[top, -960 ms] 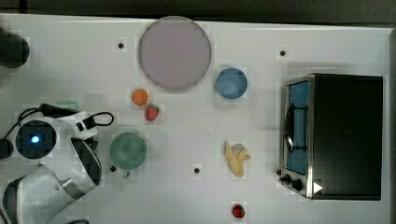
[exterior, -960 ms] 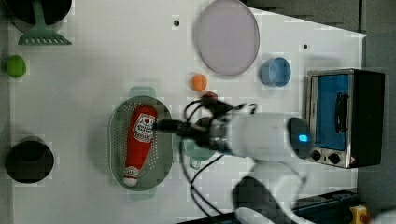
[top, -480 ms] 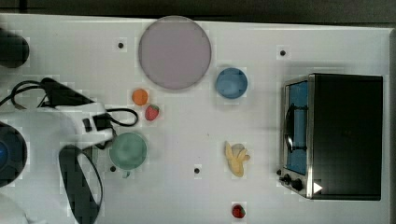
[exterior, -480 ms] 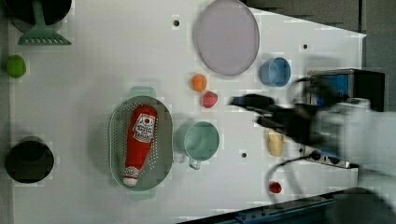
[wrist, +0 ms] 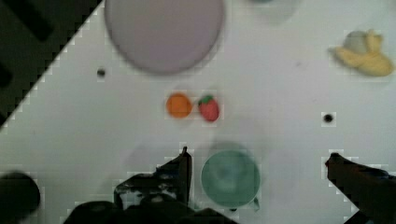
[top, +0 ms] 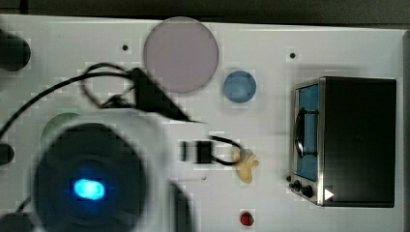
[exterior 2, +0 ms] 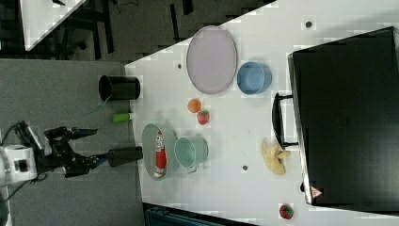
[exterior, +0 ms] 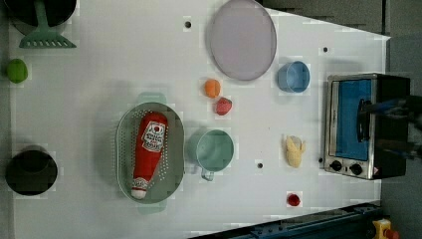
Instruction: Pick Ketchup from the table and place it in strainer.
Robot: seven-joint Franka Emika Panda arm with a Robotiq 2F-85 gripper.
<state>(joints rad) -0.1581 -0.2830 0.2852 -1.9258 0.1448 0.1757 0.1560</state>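
Lying inside strainer (exterior: 174, 124): ketchup (exterior: 148, 153) | gripper (wrist: 257, 161): fingers spread apart, empty, above table

The counter (exterior: 99, 74) looks smooth, matt white; the strainer (exterior: 127, 149) reads as pale green plastic, its bottom pierced with fine holes; the ketchup (exterior: 148, 153) is a glossy red plastic-looking bottle with a white printed label. In the wrist view, between the spread fingers of the end effector (wrist: 257, 170), the green cup (wrist: 230, 178) appears smooth and matt; beyond it the plate (wrist: 163, 32) is a flat greyish-lilac, dull in finish; the strawberry (wrist: 209, 108) and orange (wrist: 179, 105) look like matt plastic. The toaster oven (exterior: 366, 124) has a brushed metal frame, dark casing and a glossy blue-reflecting door; the black cup (exterior: 31, 172) is matt.
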